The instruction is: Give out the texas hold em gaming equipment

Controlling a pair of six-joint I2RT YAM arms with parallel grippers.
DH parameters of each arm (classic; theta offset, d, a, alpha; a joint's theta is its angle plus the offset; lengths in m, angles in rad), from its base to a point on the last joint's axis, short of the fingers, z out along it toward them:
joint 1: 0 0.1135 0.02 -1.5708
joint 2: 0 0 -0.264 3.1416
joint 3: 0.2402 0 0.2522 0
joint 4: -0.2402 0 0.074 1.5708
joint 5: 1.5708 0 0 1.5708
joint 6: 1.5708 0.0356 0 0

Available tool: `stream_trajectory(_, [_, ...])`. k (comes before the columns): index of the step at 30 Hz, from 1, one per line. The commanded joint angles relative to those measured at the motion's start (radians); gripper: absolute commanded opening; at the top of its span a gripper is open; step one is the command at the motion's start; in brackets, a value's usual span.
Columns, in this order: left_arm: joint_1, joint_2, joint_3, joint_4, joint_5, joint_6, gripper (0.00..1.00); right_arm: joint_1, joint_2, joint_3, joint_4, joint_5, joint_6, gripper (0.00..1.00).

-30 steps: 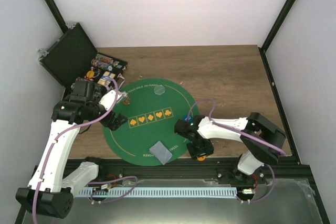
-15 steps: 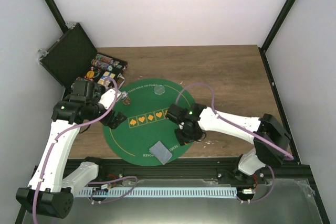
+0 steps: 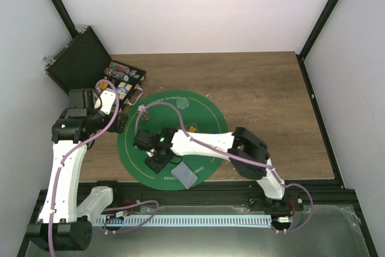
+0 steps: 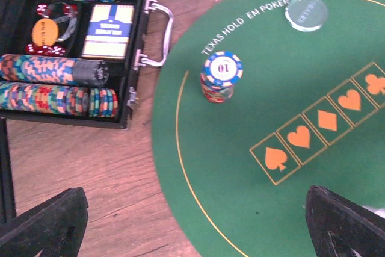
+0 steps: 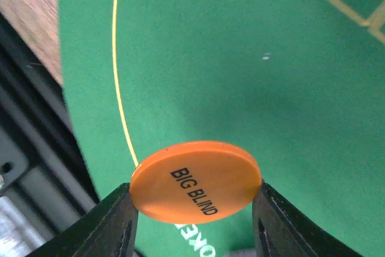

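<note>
Here, 1 orange round plastic disc lettered BIG BLIND point(image 5: 195, 179), carried over the round green felt mat point(image 5: 252, 58)
Right gripper point(image 5: 195, 224) clamped on the disc's rim, face up, presumably so it can be laid flat at 1 player's place; it hangs above the mat's near-left part, close to the yellow border line. Left gripper point(image 4: 195, 227) spread wide and empty near the open black chip case point(image 4: 60, 121). Grey-blue card pack point(image 3: 184, 174) lies just beside the right gripper; bare felt toward the short chip stack point(image 4: 221, 76) leaves room
</note>
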Motion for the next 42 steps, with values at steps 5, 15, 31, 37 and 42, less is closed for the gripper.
stream_trajectory(5, [0.015,-0.005,0.013,0.057,-0.066,-0.046,0.99,0.043,0.194,0.113,-0.076,0.068,-0.114,0.38])
stream_trajectory(15, [0.017,0.003,0.006,0.048,-0.037,-0.035,1.0,0.079,0.22,0.185,-0.111,0.137,-0.133,0.89])
stream_trajectory(31, [0.002,0.187,0.101,-0.062,0.115,0.089,0.95,-0.039,-0.235,-0.026,0.089,0.088,-0.262,1.0])
stream_trajectory(37, [-0.107,0.361,0.176,-0.055,-0.013,0.133,0.98,-0.289,-0.421,-0.243,0.164,0.013,-0.261,1.0])
stream_trajectory(42, [-0.135,0.494,0.199,0.0,-0.028,0.152,1.0,-0.419,-0.45,-0.312,0.158,0.012,-0.284,1.0])
